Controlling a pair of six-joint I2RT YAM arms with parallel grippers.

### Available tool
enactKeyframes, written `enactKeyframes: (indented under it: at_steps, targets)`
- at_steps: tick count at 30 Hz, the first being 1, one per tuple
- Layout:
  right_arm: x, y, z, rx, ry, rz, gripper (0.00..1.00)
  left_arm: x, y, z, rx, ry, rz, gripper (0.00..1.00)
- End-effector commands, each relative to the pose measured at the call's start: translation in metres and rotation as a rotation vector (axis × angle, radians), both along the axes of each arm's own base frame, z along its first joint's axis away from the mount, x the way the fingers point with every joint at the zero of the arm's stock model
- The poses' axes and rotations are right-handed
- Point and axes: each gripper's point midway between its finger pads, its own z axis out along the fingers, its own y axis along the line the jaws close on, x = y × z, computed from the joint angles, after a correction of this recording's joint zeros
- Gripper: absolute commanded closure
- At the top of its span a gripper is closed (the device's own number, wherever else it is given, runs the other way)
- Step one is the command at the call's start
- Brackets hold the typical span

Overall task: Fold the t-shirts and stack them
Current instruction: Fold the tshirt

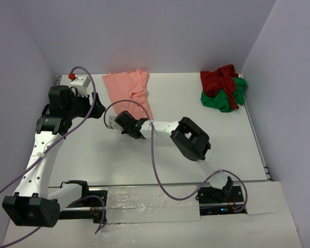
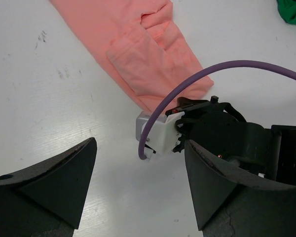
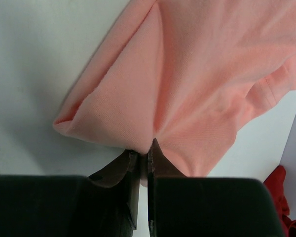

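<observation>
The salmon-pink t-shirt (image 1: 129, 91) lies folded into a long strip at the back of the table, also filling the right wrist view (image 3: 197, 74) and the top of the left wrist view (image 2: 143, 54). My right gripper (image 1: 125, 123) is shut on its near bottom edge, cloth pinched between the fingertips (image 3: 144, 150). My left gripper (image 1: 93, 109) hovers open just left of it, its fingers (image 2: 54, 182) wide apart over bare table, looking at the right gripper's head. The dark red t-shirt (image 1: 220, 78) lies crumpled on the bright green t-shirt (image 1: 228, 98) at the back right.
Purple cables (image 1: 155, 155) loop from both arms over the table. A white box with a red piece is the camera mount on my left arm. Walls close the table on three sides.
</observation>
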Motion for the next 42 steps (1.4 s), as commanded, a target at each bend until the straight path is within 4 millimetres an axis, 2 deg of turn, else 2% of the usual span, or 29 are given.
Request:
enactKeyframes:
  at_steps: [1, 3, 4, 7, 12, 16, 17, 24, 27, 29, 30, 33, 34, 36, 37, 39, 40, 41, 42]
  targets:
    - [-0.007, -0.014, 0.031, 0.035, 0.011, -0.039, 1.00, -0.004, -0.004, 0.021, -0.009, -0.052, -0.036, 0.19]
    - [-0.013, -0.016, 0.038, 0.053, 0.022, -0.048, 1.00, -0.007, -0.003, 0.022, -0.008, -0.059, -0.037, 0.19]
    - [-0.018, -0.014, 0.049, 0.069, 0.015, -0.043, 1.00, -0.008, -0.004, 0.022, -0.009, -0.059, -0.039, 0.19]
    - [-0.034, -0.019, 0.053, 0.063, 0.019, -0.047, 1.00, -0.011, -0.005, 0.024, -0.013, -0.060, -0.045, 0.19]
    - [-0.083, -0.023, 0.066, 0.081, 0.062, -0.026, 1.00, -0.019, -0.006, 0.029, -0.021, -0.052, -0.059, 0.19]
    - [-0.123, -0.031, 0.064, 0.060, 0.128, -0.007, 1.00, -0.027, -0.008, 0.038, -0.030, -0.065, -0.070, 0.19]
    - [-0.137, -0.027, 0.069, 0.079, 0.143, 0.008, 1.00, -0.030, -0.009, 0.039, -0.032, -0.061, -0.078, 0.19]
    - [-0.204, -0.037, 0.066, 0.034, 0.276, 0.049, 1.00, -0.046, -0.010, 0.053, -0.043, -0.079, -0.087, 0.19]
    - [-0.215, -0.035, 0.068, 0.046, 0.269, 0.066, 1.00, -0.050, -0.009, 0.058, -0.043, -0.092, -0.084, 0.19]
    - [-0.207, -0.034, 0.078, 0.070, 0.214, 0.072, 1.00, -0.050, -0.007, 0.061, -0.041, -0.110, -0.072, 0.19]
    - [-0.201, -0.026, 0.083, 0.097, 0.182, 0.082, 1.00, -0.049, -0.006, 0.059, -0.038, -0.113, -0.066, 0.19]
    - [-0.167, -0.017, 0.095, 0.131, 0.114, 0.065, 1.00, -0.044, -0.004, 0.060, -0.035, -0.134, -0.052, 0.19]
    - [-0.149, -0.012, 0.106, 0.155, 0.089, 0.054, 1.00, -0.042, -0.005, 0.057, -0.036, -0.128, -0.056, 0.19]
    - [-0.128, -0.004, 0.105, 0.158, 0.058, 0.049, 1.00, -0.039, -0.005, 0.056, -0.035, -0.130, -0.057, 0.19]
    - [-0.117, 0.002, 0.115, 0.180, 0.032, 0.043, 1.00, -0.037, -0.006, 0.053, -0.034, -0.123, -0.057, 0.19]
    - [-0.090, 0.003, 0.109, 0.165, 0.019, 0.024, 1.00, -0.034, -0.006, 0.052, -0.032, -0.122, -0.058, 0.19]
    - [-0.077, 0.011, 0.121, 0.197, -0.003, 0.014, 1.00, -0.033, -0.005, 0.050, -0.029, -0.117, -0.054, 0.19]
    - [-0.059, 0.011, 0.115, 0.194, -0.009, -0.003, 1.00, -0.031, -0.005, 0.050, -0.025, -0.121, -0.055, 0.19]
    - [-0.046, 0.017, 0.125, 0.223, -0.039, -0.010, 1.00, -0.031, -0.004, 0.046, -0.025, -0.115, -0.051, 0.19]
